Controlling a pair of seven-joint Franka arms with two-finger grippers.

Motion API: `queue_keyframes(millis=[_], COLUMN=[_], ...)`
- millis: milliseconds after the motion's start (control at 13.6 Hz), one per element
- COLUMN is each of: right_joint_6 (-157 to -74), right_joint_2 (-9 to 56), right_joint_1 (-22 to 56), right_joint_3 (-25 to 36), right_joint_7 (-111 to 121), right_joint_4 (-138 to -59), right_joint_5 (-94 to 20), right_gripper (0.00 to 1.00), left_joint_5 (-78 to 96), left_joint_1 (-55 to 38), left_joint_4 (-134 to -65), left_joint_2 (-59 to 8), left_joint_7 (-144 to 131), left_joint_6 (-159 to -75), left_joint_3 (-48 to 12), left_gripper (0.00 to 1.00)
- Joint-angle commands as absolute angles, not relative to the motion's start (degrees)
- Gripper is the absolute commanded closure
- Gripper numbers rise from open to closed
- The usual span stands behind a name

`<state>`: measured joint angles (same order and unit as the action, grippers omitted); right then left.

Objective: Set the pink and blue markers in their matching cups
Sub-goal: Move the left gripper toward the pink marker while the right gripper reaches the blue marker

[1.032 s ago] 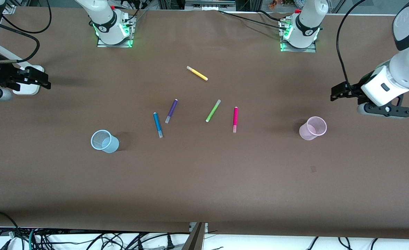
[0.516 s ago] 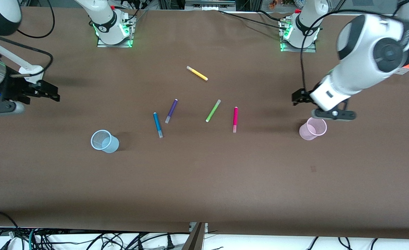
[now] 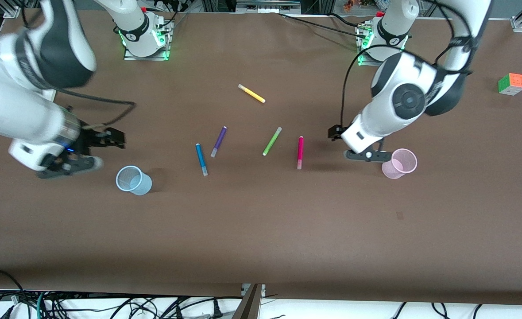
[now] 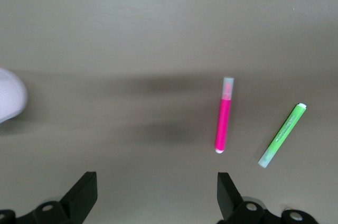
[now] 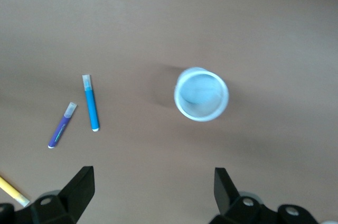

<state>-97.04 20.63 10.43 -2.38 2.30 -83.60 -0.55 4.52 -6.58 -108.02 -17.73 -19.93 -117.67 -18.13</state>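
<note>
The pink marker [image 3: 300, 152] lies on the table near the middle, and also shows in the left wrist view [image 4: 223, 115]. The blue marker [image 3: 201, 159] lies toward the right arm's end, seen in the right wrist view too [image 5: 91, 102]. The pale pink cup [image 3: 400, 163] and the pale blue cup [image 3: 132, 180] stand upright. My left gripper [image 3: 335, 133] [image 4: 156, 184] is open and empty over the table between the pink marker and the pink cup [image 4: 9, 100]. My right gripper [image 3: 115, 138] [image 5: 153, 179] is open and empty over the table beside the blue cup [image 5: 201, 94].
A purple pen [image 3: 218, 141] lies next to the blue marker. A lime-green pen [image 3: 272, 141] lies next to the pink marker. A yellow pen [image 3: 252, 93] lies farther from the front camera. A colour cube [image 3: 512, 83] sits at the left arm's end.
Both arms have swung in from the table's ends toward the middle. The left gripper passed the pink cup. The right gripper came close to the blue cup. Markers and cups have not moved.
</note>
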Motion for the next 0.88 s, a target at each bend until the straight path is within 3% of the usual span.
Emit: queue_keyframes(millis=[0,295,811], right_joint_6=[-99.57,-102.65,-113.54], right_joint_2=[25.03,29.79,36.38], right_joint_1=[12.91,15.55,21.26], right_joint_3=[-2.2,-2.2,-2.2], right_joint_7=[2.29,2.81,1.93], right_joint_4=[-82.88,-82.88,-83.67], right_joint_5=[-1.41,-1.32,-1.49], right_gripper=[0.0,0.0,0.0], left_joint_5=[3.78,0.28,-9.49], left_joint_1=[-8.35,-13.43,-15.21], left_joint_4=[-107.4,-108.54,-108.28], left_joint_2=[-23.1,-29.34,-33.92], left_joint_7=[-21.79,-27.14,-32.34], left_joint_6=[-123.55,-134.19,-137.29], left_joint_3=[-18.28,-18.19,-18.19], left_gripper=[0.0,0.0,0.0])
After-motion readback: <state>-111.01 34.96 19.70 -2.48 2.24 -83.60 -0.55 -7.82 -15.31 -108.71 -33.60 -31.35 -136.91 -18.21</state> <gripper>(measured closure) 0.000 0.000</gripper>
